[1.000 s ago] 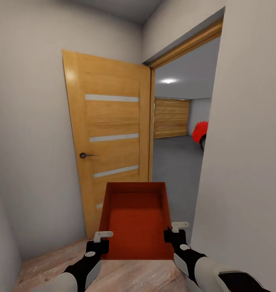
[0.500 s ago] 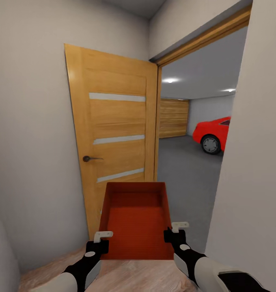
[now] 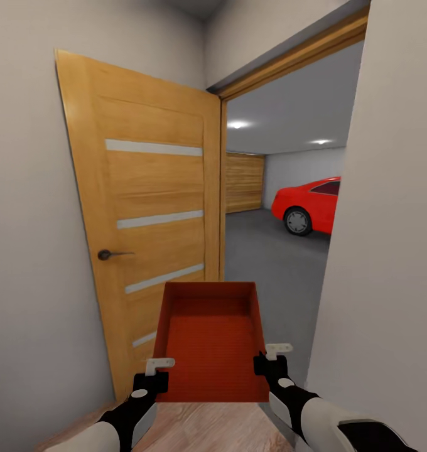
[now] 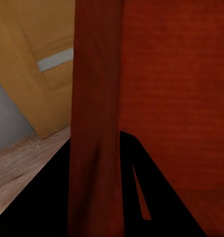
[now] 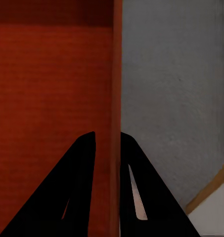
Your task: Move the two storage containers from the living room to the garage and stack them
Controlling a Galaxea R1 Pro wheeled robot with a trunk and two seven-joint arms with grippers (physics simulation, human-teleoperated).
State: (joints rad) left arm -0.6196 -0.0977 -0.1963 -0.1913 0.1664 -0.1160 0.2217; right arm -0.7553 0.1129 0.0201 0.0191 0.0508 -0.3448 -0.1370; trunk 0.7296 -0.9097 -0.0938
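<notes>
No brand, label or writing readable anywhere, fwiw. The red-orange rectangular open-top storage container (image 3: 212,342) was held out in front of the robot at the doorway, above the light wood-plank floor (image 3: 201,430), w/ the left end effector (image 3: 156,370) clamped on its left wall and the right end effector (image 3: 271,356) clamped on its right wall. Wrist cams backed that up: the wall sat pinched between the black fingers (image 4: 141,197) on the left side, same w/ the right fingers (image 5: 82,187).

Compared w/ half a sec before, the whole view had swung, so the camera moved, not the stuff. The open wooden door with pale stripes (image 3: 144,232) looked bigger and further left, and more of the red car (image 3: 308,204) showed on the dark grey concrete garage floor (image 3: 270,263). Container and grip looked unchanged.
</notes>
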